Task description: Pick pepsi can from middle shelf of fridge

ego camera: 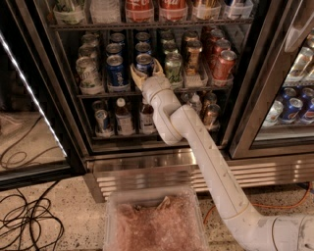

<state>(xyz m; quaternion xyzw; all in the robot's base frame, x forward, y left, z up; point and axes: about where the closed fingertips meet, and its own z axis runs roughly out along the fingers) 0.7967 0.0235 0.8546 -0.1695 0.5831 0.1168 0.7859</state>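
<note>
The pepsi can (144,62), blue with a silver top, stands in the front row of the middle shelf (122,92) of the fridge (162,164). My gripper (145,72) reaches into the fridge on the white arm and is closed. One finger sits on each side of the can's lower half. The can stands upright on the shelf. A darker blue can (117,69) stands to its left and a green-silver can (172,66) to its right.
Red cans (223,63) fill the shelf's right side. Cola bottles (137,7) stand above, small bottles (122,117) below. A clear plastic bin (157,220) sits on the floor in front. Cables (24,220) lie at left. A glass door (289,108) closes the right section.
</note>
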